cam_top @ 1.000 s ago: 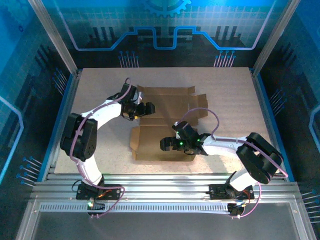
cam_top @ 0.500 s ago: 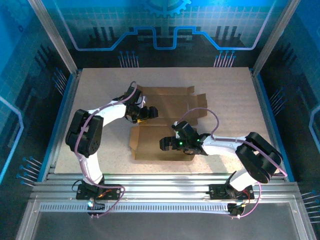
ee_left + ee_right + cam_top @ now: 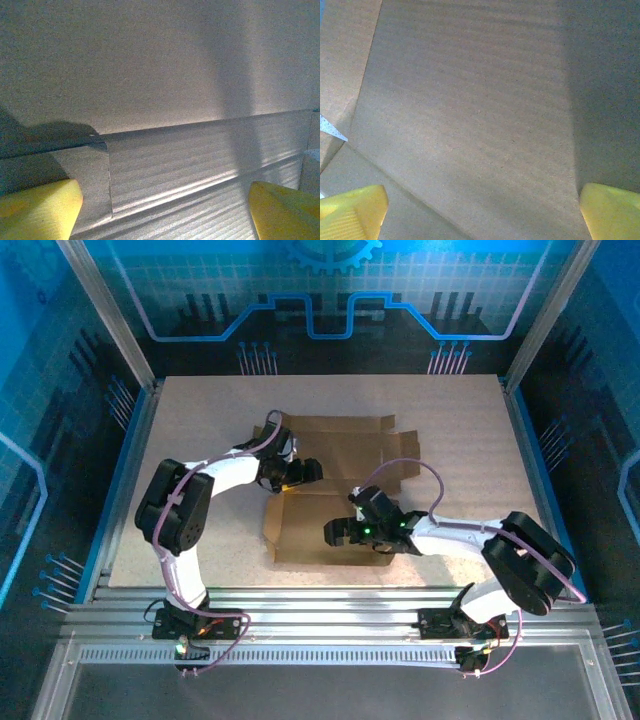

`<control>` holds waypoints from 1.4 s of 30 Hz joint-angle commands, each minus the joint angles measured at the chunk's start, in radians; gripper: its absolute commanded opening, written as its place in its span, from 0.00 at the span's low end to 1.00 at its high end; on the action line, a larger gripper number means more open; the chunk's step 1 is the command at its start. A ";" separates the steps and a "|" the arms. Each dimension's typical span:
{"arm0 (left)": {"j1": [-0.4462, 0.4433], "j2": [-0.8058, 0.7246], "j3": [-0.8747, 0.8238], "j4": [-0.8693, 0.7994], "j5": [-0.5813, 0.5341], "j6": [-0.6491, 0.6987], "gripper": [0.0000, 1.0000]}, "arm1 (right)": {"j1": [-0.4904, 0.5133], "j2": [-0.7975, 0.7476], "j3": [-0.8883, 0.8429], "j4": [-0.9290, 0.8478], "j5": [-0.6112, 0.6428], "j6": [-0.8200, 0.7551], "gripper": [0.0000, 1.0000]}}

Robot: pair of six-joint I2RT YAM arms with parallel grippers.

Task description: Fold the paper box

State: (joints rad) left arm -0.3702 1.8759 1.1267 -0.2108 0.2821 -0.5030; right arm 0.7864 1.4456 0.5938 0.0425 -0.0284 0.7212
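My left pincer (image 3: pixel 307 471) is spread wide and grasps nothing. It sits low over the left side of the paper box (image 3: pixel 345 445), about where the far panels meet the near one. From its wrist, my yellow fingertips (image 3: pixel 40 210) stand far apart, with ribbed cardboard and a cut flap edge between them. My right pincer (image 3: pixel 334 532) is likewise released, jaws wide, low over the near panel and pointing toward the left edge of the tabletop (image 3: pixel 200 410). Its yellow pads (image 3: pixel 353 212) frame bare brown board. The box lies opened out around the middle of the tabletop, its notched flaps toward the far edge. I cannot tell whether either pincer touches the board.
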 commanded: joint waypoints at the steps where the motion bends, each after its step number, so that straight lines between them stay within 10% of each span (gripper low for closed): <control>1: -0.010 0.003 -0.073 -0.026 -0.025 -0.053 0.88 | 0.015 -0.055 -0.035 -0.065 -0.018 -0.018 1.00; 14: 0.013 -0.063 0.041 -0.127 -0.008 -0.087 0.89 | 0.014 -0.251 -0.073 -0.033 -0.012 -0.019 1.00; 25: 0.083 -0.121 0.147 -0.288 -0.104 -0.001 0.89 | 0.014 -0.125 -0.067 0.118 -0.039 0.022 1.00; 42: 0.182 0.265 0.685 -0.381 -0.175 0.110 0.96 | 0.024 -0.022 -0.122 0.192 -0.039 0.096 1.00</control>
State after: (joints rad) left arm -0.2070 2.0808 1.7332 -0.5442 0.1452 -0.4332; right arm 0.7937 1.4178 0.4976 0.2298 -0.0708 0.7933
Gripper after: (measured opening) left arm 0.962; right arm 0.999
